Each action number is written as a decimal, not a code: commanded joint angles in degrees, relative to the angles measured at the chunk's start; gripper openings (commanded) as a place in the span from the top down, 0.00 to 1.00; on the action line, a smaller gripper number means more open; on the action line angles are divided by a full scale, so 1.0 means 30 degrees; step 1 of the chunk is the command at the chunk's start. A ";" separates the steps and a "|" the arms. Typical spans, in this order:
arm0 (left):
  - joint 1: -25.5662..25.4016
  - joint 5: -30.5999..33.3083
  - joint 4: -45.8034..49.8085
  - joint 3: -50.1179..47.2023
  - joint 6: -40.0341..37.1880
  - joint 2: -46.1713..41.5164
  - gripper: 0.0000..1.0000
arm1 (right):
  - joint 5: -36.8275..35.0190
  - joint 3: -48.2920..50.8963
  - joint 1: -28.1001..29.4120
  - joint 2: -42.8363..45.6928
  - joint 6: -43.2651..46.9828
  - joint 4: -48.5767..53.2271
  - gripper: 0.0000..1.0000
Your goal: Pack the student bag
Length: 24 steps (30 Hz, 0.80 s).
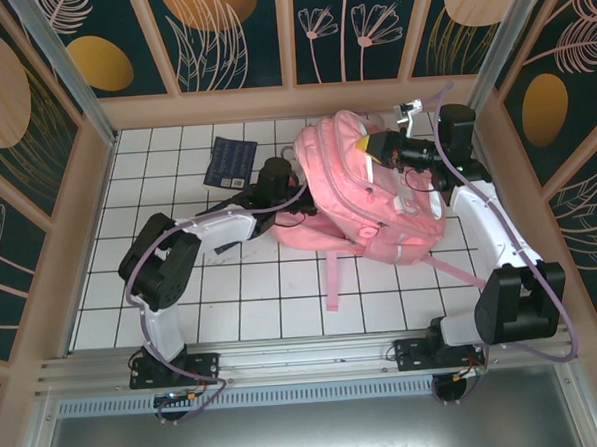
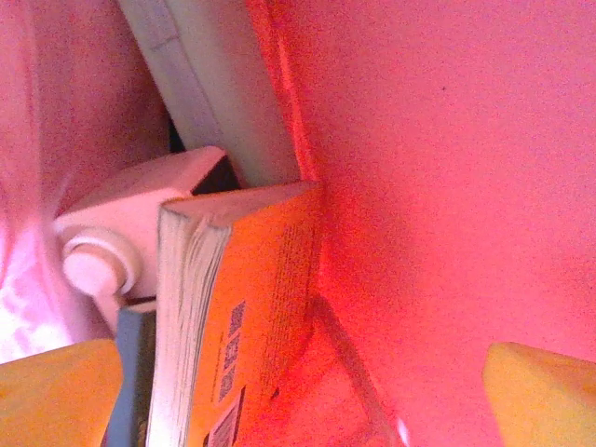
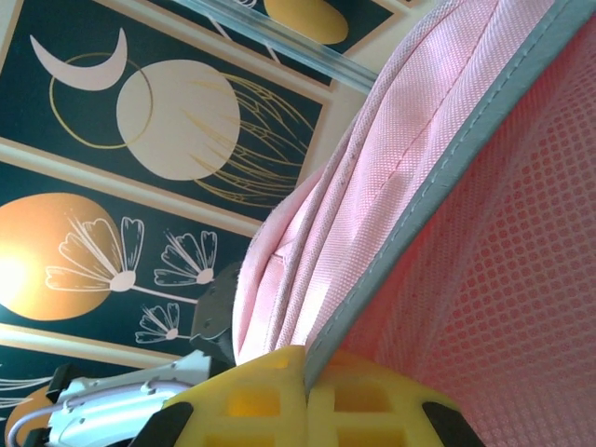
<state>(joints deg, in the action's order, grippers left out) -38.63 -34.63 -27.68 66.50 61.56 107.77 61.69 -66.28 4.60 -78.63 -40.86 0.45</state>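
Student bag (image 1: pixel 377 199) is soft pink weave and mesh.

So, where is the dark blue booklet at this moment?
In the top view the dark blue booklet lies on the tiled table near the far wall, just left of the student bag.

You count one student bag (image 1: pixel 367 195), two dark booklets (image 1: pixel 228 161) on the table (image 1: pixel 182 290), one orange-covered book (image 2: pixel 251 317), and two pincers: left pincer (image 2: pixel 298 400), right pincer (image 3: pixel 307 400).
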 commanded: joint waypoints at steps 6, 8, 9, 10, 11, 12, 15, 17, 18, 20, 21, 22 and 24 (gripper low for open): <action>0.1245 0.0674 0.1514 -0.2080 -0.1494 -0.3962 0.01 | -0.1369 -0.1021 -0.0106 0.0957 0.2034 -0.0178 1.00; 0.1363 0.0921 0.2133 -0.2354 -0.1994 -0.4534 0.02 | -0.1621 -0.0996 -0.0139 0.0957 0.2193 0.0018 1.00; 0.1397 0.1101 0.2508 -0.2464 -0.2318 -0.4817 0.02 | -0.1716 -0.0991 -0.0138 0.0956 0.2295 0.0110 1.00; 0.1442 0.1257 0.2747 -0.2606 -0.2538 -0.5084 0.02 | -0.1980 -0.1043 -0.0153 0.0958 0.2539 0.0387 1.00; 0.1528 0.1484 0.3077 -0.2718 -0.2718 -0.5319 0.02 | -0.2216 -0.1078 -0.0150 0.0964 0.2726 0.0695 1.00; 0.1618 0.1784 0.3453 -0.2821 -0.2894 -0.5584 0.02 | -0.2403 -0.1076 -0.0136 0.0957 0.2925 0.0906 1.00; 0.1994 0.2555 0.4412 -0.3201 -0.3296 -0.6420 0.03 | -0.3523 -0.1202 -0.0051 0.0990 0.3916 0.2047 1.00; 0.2331 0.3183 0.4837 -0.3474 -0.3410 -0.7127 0.03 | -0.4843 -0.1571 0.0196 0.0986 0.4976 0.3324 1.00; 0.2536 0.3430 0.4960 -0.3995 -0.3432 -0.7495 0.03 | -0.5717 -0.1830 0.0375 0.0963 0.5537 0.4032 1.00; 0.2891 0.3768 0.5217 -0.4344 -0.3464 -0.8157 0.02 | -0.7271 -0.2317 0.0737 0.0982 0.6355 0.5039 1.00; 0.3027 0.3971 0.5530 -0.4384 -0.3638 -0.8476 0.02 | -0.7929 -0.2544 0.0896 0.0989 0.6725 0.5418 1.00; 0.3104 0.4238 0.5829 -0.4356 -0.3890 -0.8723 0.02 | -0.8611 -0.2799 0.0984 0.0990 0.7016 0.5846 1.00; 0.3140 0.4820 0.6580 -0.4184 -0.4600 -0.9160 0.01 | -0.9838 -0.3390 0.1269 0.0984 0.7692 0.6655 1.00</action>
<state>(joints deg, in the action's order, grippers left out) -30.52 -22.02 -9.80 53.56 51.66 84.73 45.17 -71.85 9.58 -78.00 -24.10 18.74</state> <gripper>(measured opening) 0.984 0.054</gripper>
